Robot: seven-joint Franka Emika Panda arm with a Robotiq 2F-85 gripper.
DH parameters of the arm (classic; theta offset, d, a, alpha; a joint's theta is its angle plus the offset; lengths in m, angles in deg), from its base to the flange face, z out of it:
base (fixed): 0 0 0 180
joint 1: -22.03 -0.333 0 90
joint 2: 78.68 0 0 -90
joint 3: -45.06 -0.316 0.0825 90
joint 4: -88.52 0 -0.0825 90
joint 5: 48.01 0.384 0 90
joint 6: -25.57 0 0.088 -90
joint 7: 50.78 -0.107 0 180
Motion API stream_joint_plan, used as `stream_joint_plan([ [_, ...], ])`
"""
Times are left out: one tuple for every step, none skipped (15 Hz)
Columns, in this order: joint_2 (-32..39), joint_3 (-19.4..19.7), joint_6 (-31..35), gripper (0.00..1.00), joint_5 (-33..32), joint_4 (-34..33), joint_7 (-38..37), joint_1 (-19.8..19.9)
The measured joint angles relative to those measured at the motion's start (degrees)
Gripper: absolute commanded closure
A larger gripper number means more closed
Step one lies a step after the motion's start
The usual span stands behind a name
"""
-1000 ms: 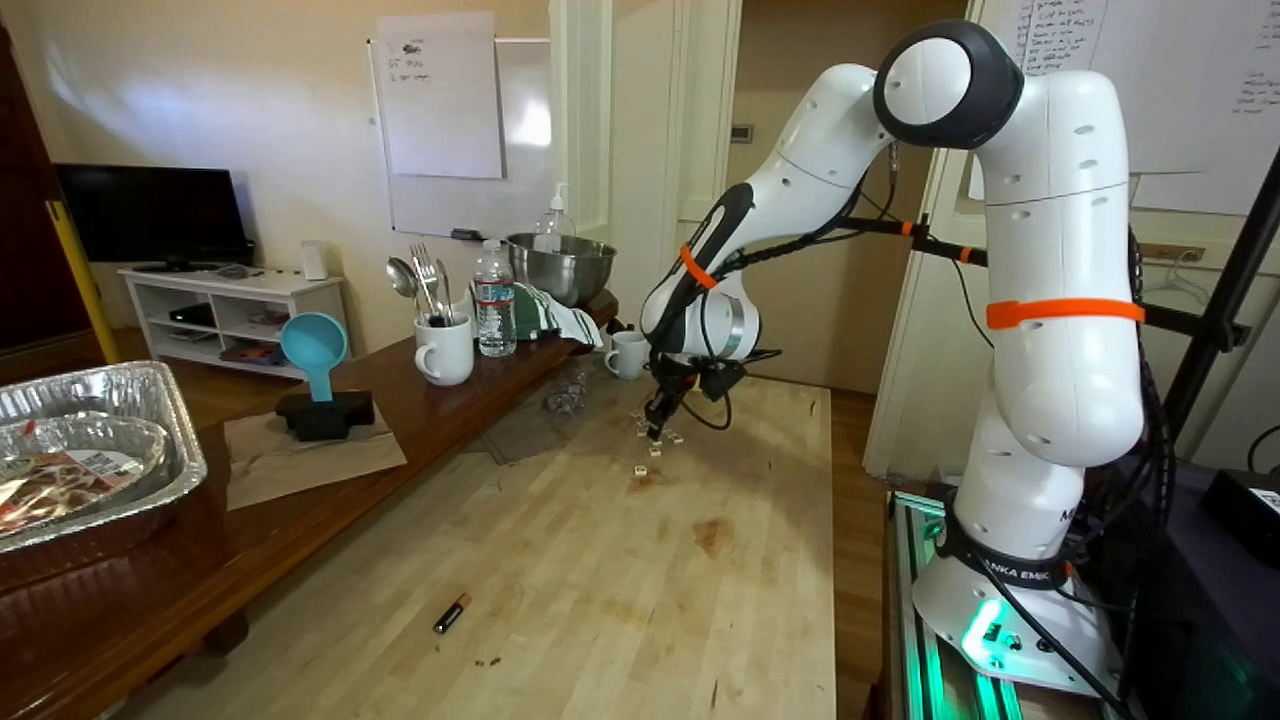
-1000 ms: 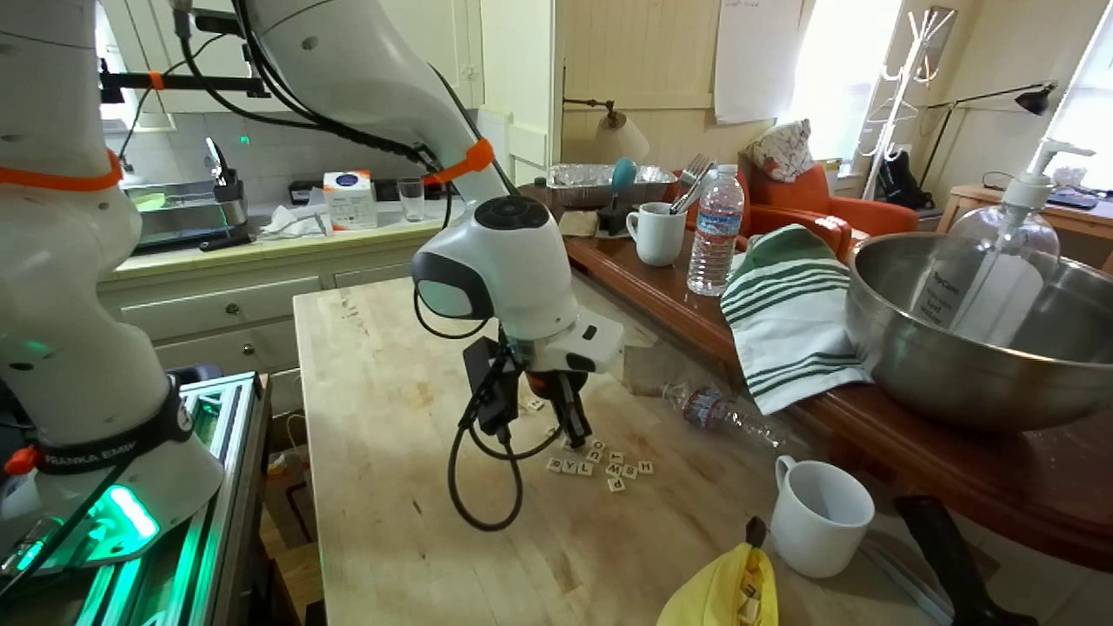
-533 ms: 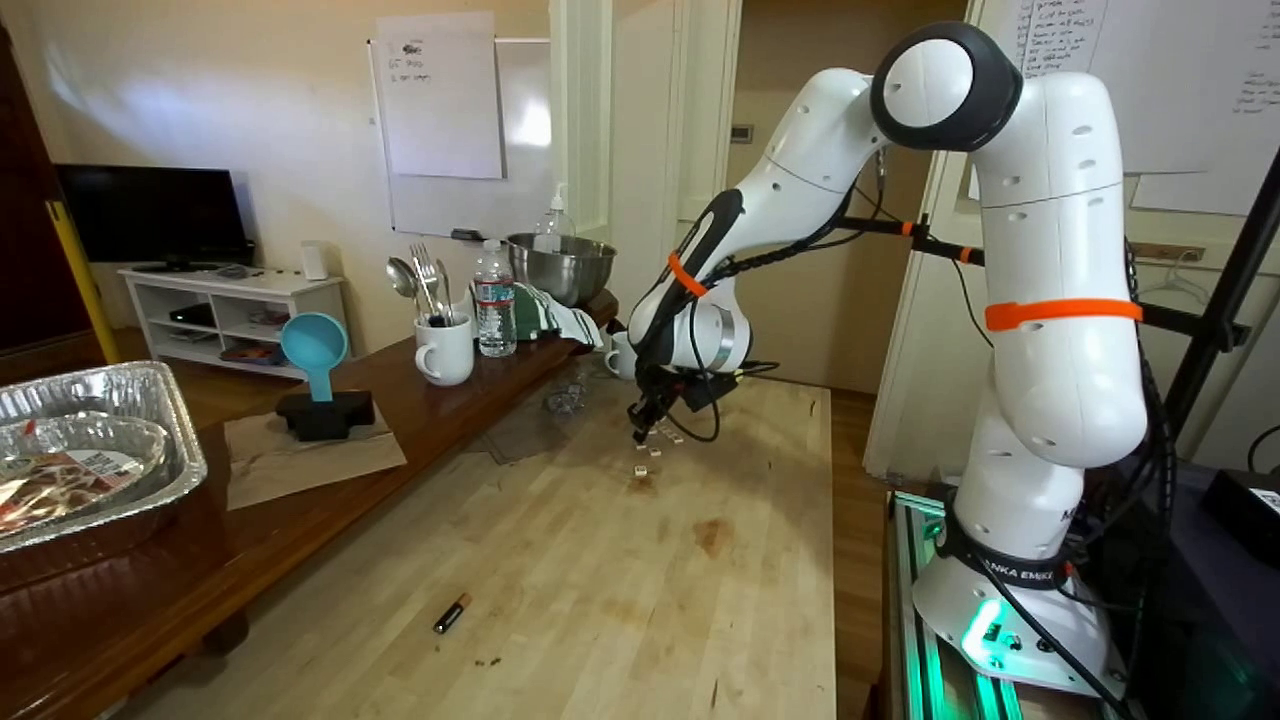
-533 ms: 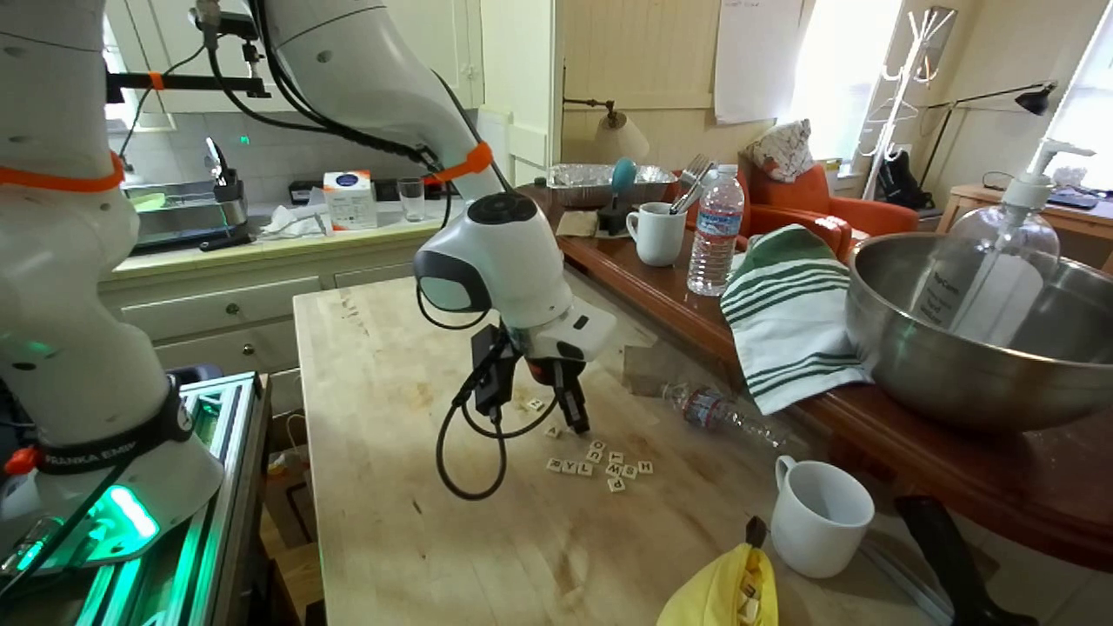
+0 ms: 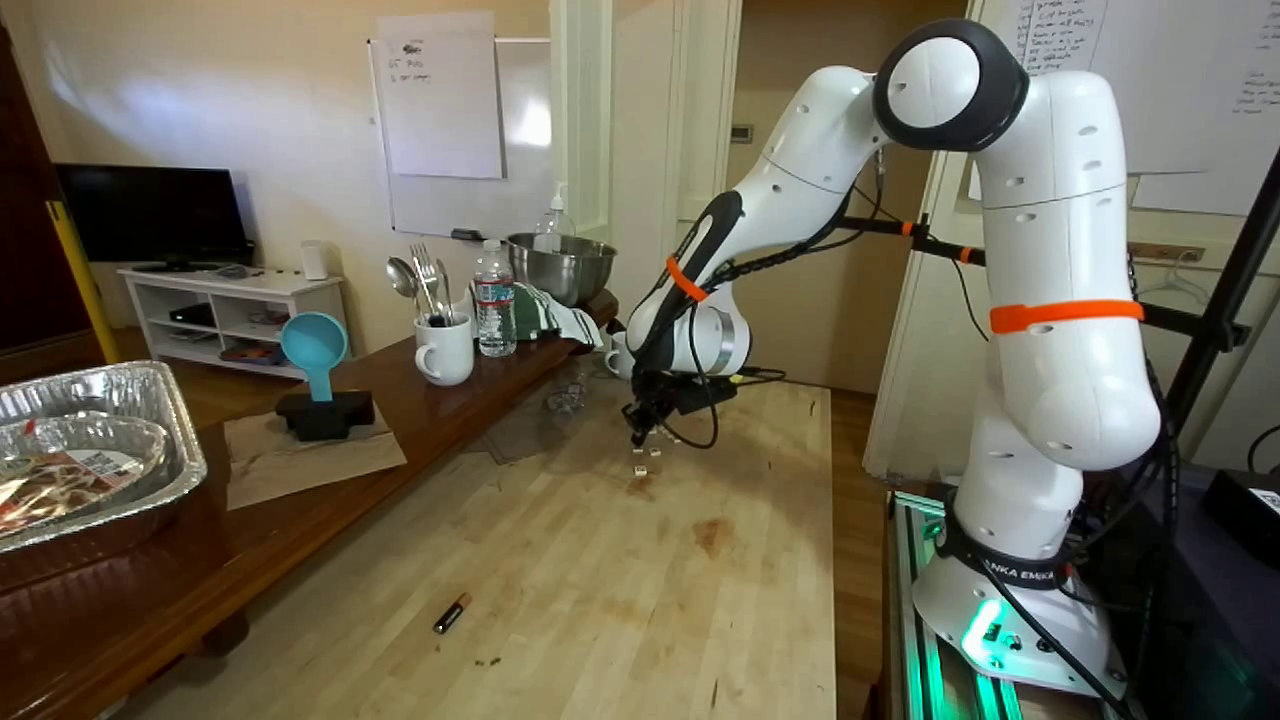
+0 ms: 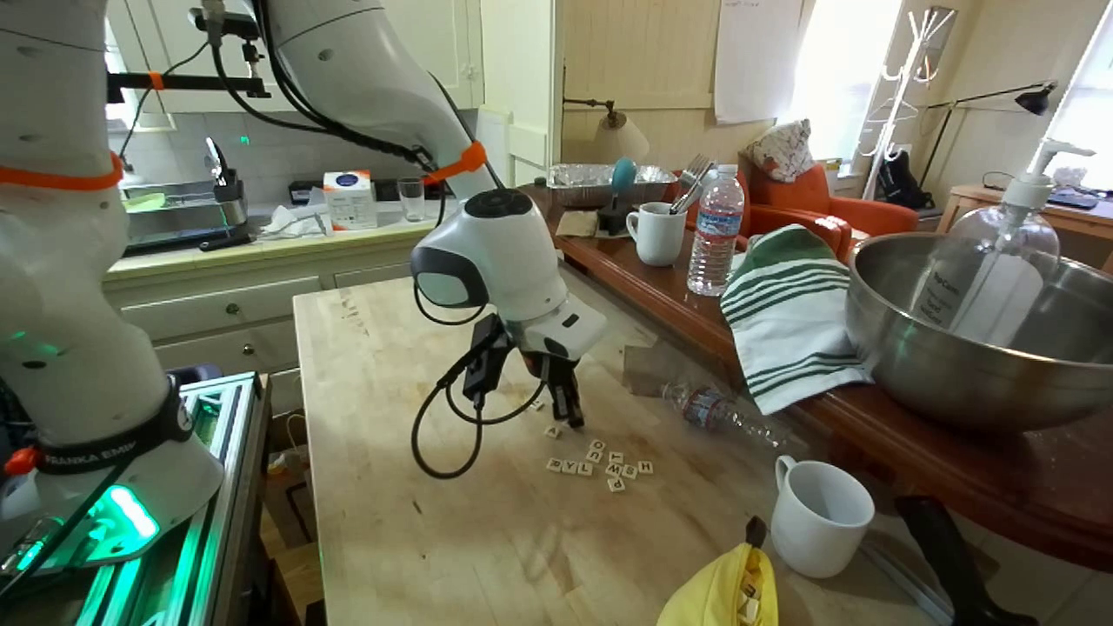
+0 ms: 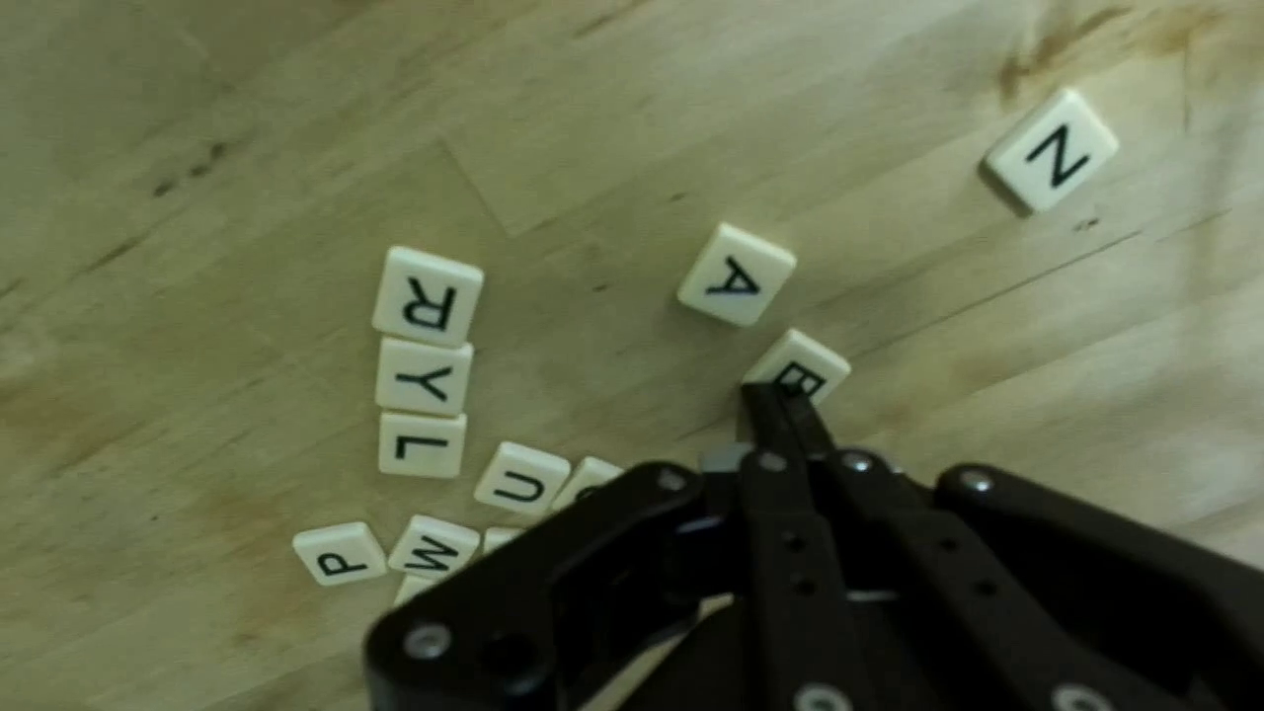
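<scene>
My gripper [image 7: 776, 391] is shut, its two black fingers together with nothing seen between them. The fingertips overlap the lower edge of a cream letter tile B [image 7: 800, 357] in the wrist view; they seem to touch it. In an exterior view the fingertips [image 5: 637, 440] are just above a tile at table height. In an exterior view my gripper [image 6: 572, 422] hides tile B. Tile A [image 7: 738, 276] lies close by, and tile N [image 7: 1055, 151] lies further off. Tiles R [image 7: 430, 296], Y [image 7: 425, 376] and L [image 7: 423, 444] form a row. Tiles U [image 7: 521, 478] and P [image 7: 341, 553] are near others partly hidden by the gripper.
A clear bottle [image 6: 713, 410] lies on the wooden table [image 6: 469, 539]. A white mug [image 6: 822, 530], a yellow banana-shaped pouch [image 6: 722, 591] and a black handle [image 6: 952, 556] are at the near end. A battery [image 5: 452, 613] lies opposite. A raised brown shelf [image 5: 385, 410] runs alongside.
My gripper has moved a short way along the table toward tile N's side, and the wrist has tilted. One tile now shows by the fingertips where the table was bare a second ago.
</scene>
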Motion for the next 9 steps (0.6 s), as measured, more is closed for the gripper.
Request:
stream_joint_plan([
  [-0.18,0.47,0.00,1.00,0.00,0.29,-1.08,-0.76],
  [-0.43,0.77,0.00,1.00,0.00,0.67,-2.07,-1.43],
  [-0.66,1.02,0.00,1.00,0.00,1.04,-2.98,-2.06],
  [-0.88,1.19,-0.01,1.00,0.00,1.39,-3.84,-2.64],
  [-1.10,1.41,-0.01,1.00,0.00,1.73,-4.52,-3.24],
  [-1.36,1.63,-0.01,1.00,-0.01,2.10,-5.13,-3.83],
  [-1.60,1.82,-0.01,1.00,-0.04,2.45,-5.63,-4.36],
  [-1.81,2.04,-0.03,1.00,-0.07,2.79,-6.18,-4.88],
  [-1.98,2.26,-0.05,1.00,-0.09,3.06,-6.58,-5.33],
])
